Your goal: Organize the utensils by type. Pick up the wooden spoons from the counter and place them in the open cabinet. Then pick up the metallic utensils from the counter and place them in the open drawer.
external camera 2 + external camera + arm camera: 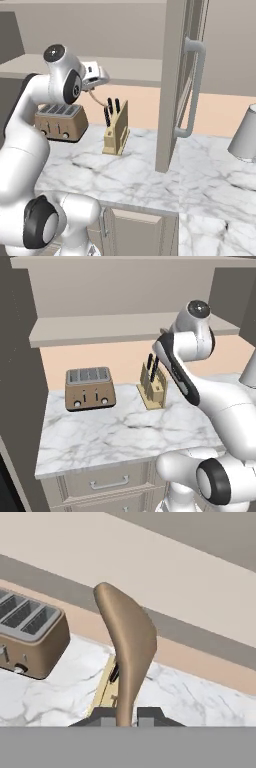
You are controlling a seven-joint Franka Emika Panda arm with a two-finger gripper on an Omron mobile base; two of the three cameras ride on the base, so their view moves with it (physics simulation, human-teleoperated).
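Currently your gripper [127, 716] is clamped on a wooden spoon [126, 643], raised above the counter [125, 433] between toaster [90, 388] and knife block [153, 387].

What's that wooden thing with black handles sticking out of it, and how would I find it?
Start at the marble counter under the shelf. Near the back wall stands a brown toaster; the knife block is to its right. It is pale, slanted wood with black knife handles rising from its top, while the toaster is boxy with slots.
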